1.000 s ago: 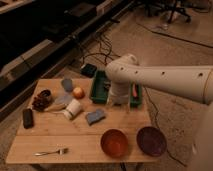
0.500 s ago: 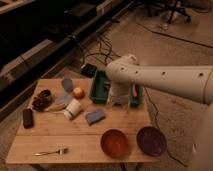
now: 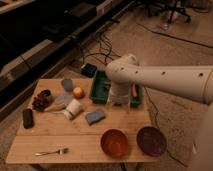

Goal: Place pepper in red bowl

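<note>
Reaching in from the right edge of the view, a thick white robot arm [image 3: 165, 79] bends down over the far side of a low wooden table [image 3: 55, 135]. Its gripper [image 3: 120, 103] hangs over a green tray [image 3: 97, 90] at the table's far edge, fingers spread apart and released, their tips high over the tray's near rim. The pepper [image 3: 135, 90], a thin red-orange sliver, lies inside the tray at its right end, just beside the gripper and not in its grasp.

The red bowl [image 3: 114, 142], glossy and orange-red, sits near the table's front edge, well apart from the tray. A darker maroon bowl [image 3: 151, 141] stands just beside it to the right. Between tray and bowls lies a grey-blue sponge [image 3: 95, 116]. Left of the tray are a round orange fruit [image 3: 78, 92] and a white cup [image 3: 72, 109] tipped on its side. A fork [image 3: 50, 151] lies near the front left corner, and a dark block [image 3: 28, 118] rests at the left edge.
</note>
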Robot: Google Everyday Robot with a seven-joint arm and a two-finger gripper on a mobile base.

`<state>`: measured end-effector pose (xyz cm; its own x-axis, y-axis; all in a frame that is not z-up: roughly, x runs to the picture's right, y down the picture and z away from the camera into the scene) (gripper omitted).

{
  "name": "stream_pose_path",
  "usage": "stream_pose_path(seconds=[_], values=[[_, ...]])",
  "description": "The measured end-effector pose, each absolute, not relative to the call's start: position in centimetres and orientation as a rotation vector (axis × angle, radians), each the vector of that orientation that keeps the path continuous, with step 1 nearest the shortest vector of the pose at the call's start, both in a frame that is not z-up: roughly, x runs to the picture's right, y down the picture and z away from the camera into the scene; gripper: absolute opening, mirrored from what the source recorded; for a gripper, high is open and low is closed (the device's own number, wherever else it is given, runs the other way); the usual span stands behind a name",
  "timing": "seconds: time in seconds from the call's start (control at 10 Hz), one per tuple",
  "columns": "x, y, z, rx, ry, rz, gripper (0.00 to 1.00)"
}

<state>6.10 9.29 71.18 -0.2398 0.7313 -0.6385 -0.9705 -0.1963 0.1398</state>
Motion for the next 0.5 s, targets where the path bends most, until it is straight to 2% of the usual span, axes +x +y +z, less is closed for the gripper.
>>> stream_pose_path(seconds=[0.5], values=[[6.09, 9.18, 71.09, -0.521, 0.625, 1.735, 0.65]])
